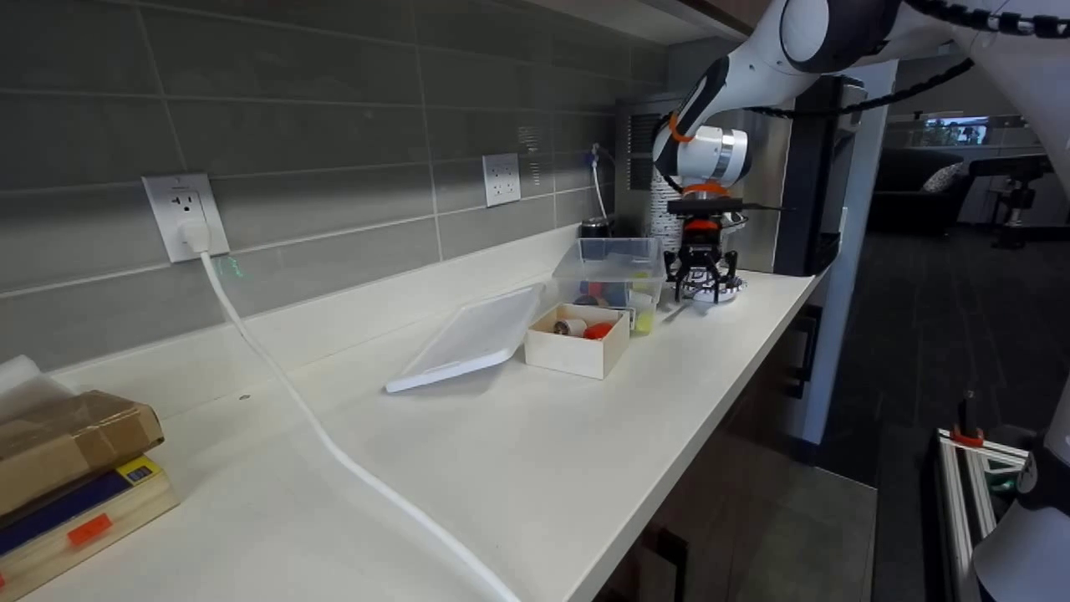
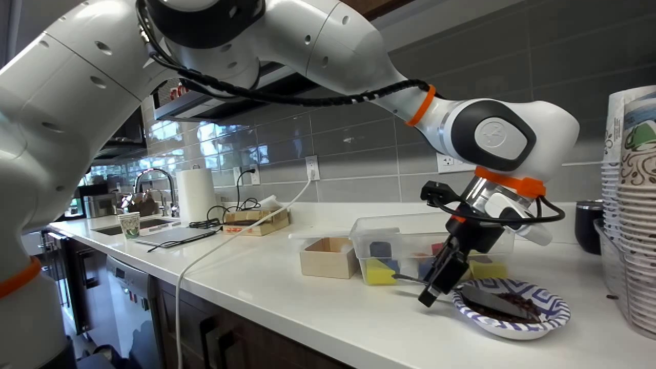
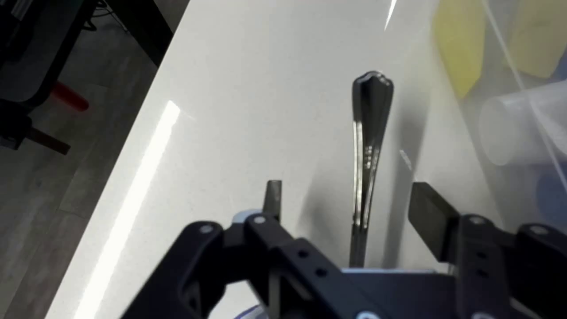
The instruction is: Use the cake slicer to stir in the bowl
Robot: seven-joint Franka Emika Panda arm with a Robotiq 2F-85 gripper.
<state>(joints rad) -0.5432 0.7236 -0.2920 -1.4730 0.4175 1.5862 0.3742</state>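
The bowl (image 2: 512, 332) is a shallow white paper bowl with a blue-purple zigzag rim, holding dark red-brown bits. It also shows under the gripper in an exterior view (image 1: 724, 295), and a sliver of its rim shows in the wrist view (image 3: 253, 313). The cake slicer (image 2: 494, 303) rests with its dark blade in the bowl, its handle sticking out over the rim. Its silver handle (image 3: 370, 141) shows in the wrist view between the fingers. My gripper (image 3: 347, 208) is open around the handle, with a gap on each side. It is beside the bowl in both exterior views (image 2: 435, 289) (image 1: 700, 286).
A clear plastic box (image 2: 369, 228) with colourful items stands behind the gripper. A small wooden box (image 2: 328, 262) and a slanted white lid (image 1: 468, 343) are beside it. Stacked paper cups (image 2: 638, 230) stand past the bowl. A white cable (image 1: 359, 472) crosses the counter.
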